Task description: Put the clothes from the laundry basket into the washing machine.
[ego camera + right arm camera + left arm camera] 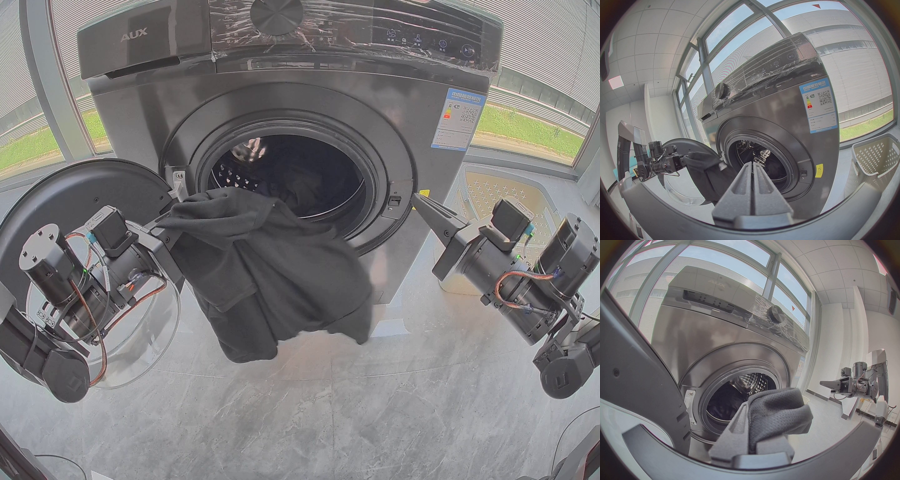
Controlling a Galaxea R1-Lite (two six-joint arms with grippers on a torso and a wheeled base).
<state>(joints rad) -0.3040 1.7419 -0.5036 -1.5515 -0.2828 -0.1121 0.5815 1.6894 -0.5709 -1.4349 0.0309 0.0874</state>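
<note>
A dark grey garment (pixel 269 269) hangs from my left gripper (pixel 164 230), which is shut on its upper edge just in front of the lower left rim of the washing machine's drum opening (pixel 294 178). The cloth drapes down toward the floor. In the left wrist view the fabric (pixel 778 415) is bunched between the fingers (pixel 737 427). My right gripper (pixel 420 201) is shut and holds nothing, level with the right side of the machine's front; its closed tips (pixel 753 165) point at the drum. Dark cloth lies inside the drum (pixel 312 181). The beige laundry basket (pixel 875 162) stands to the machine's right.
The round machine door (pixel 75 194) is swung open on the left, right behind my left arm. The basket (pixel 500 190) sits against the window behind my right arm. Grey tiled floor (pixel 325 406) lies in front of the machine.
</note>
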